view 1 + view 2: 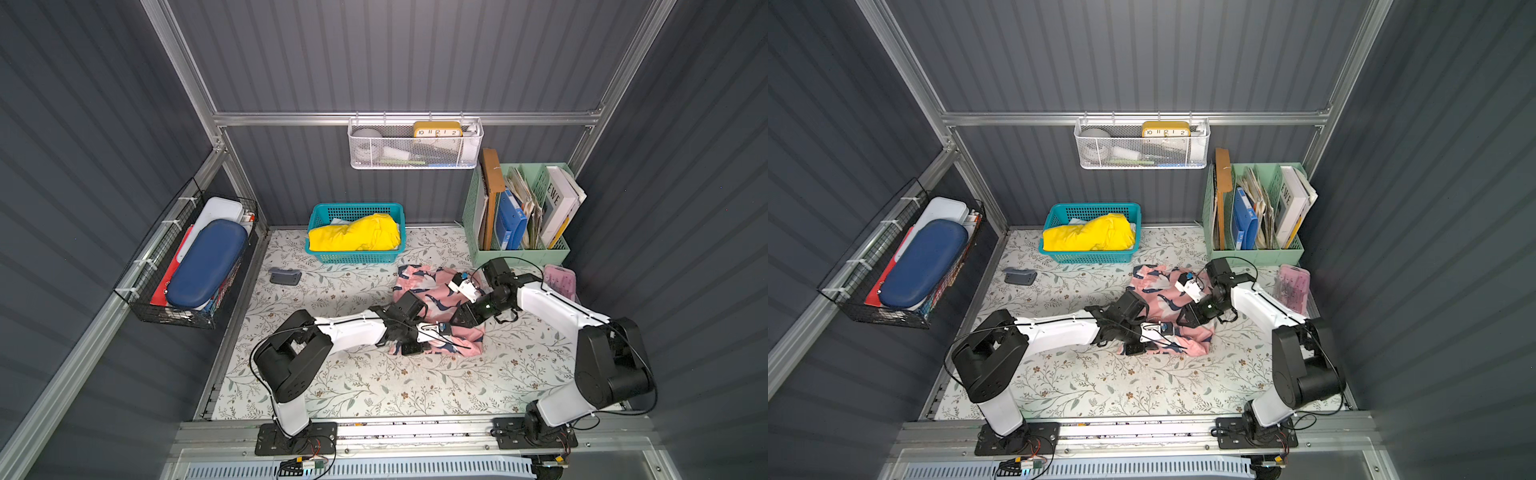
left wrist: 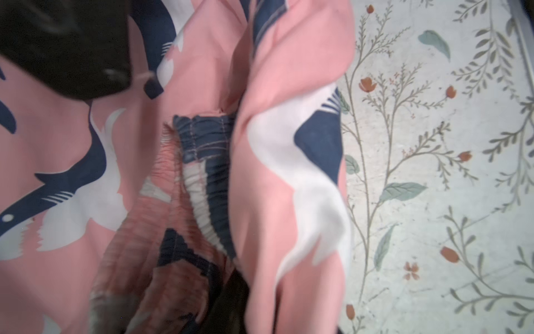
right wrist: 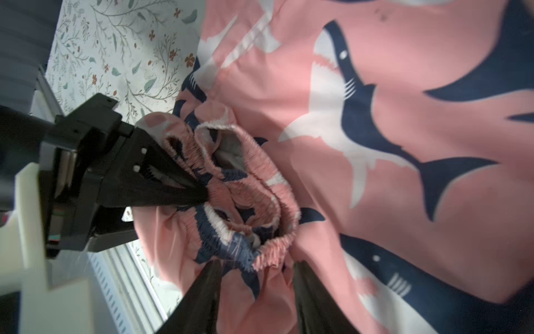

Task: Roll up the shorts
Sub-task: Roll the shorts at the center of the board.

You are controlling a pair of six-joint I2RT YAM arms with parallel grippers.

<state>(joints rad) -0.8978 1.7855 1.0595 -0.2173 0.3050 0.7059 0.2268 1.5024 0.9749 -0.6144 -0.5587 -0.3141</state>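
The pink shark-print shorts (image 1: 415, 279) (image 1: 1156, 286) lie bunched on the floral table, right of centre. My left gripper (image 1: 440, 338) (image 1: 1173, 338) reaches in from the left. In the right wrist view the left gripper (image 3: 202, 193) is part open at the gathered waistband (image 3: 260, 179). My right gripper (image 1: 455, 326) (image 1: 1179, 322) (image 3: 257, 271) comes from the right, open, its fingers (image 3: 208, 289) apart with a fold of the shorts (image 3: 404, 57) between them. In the left wrist view the shorts (image 2: 289, 72) cover my left jaws.
A teal basket (image 1: 355, 258) with a yellow cloth (image 1: 357, 232) stands at the back. A grey object (image 1: 284, 276) lies to the left. A green file organiser (image 1: 519, 247) and a pink box (image 1: 559, 282) stand at the right. A wire basket (image 1: 187, 270) hangs on the left wall.
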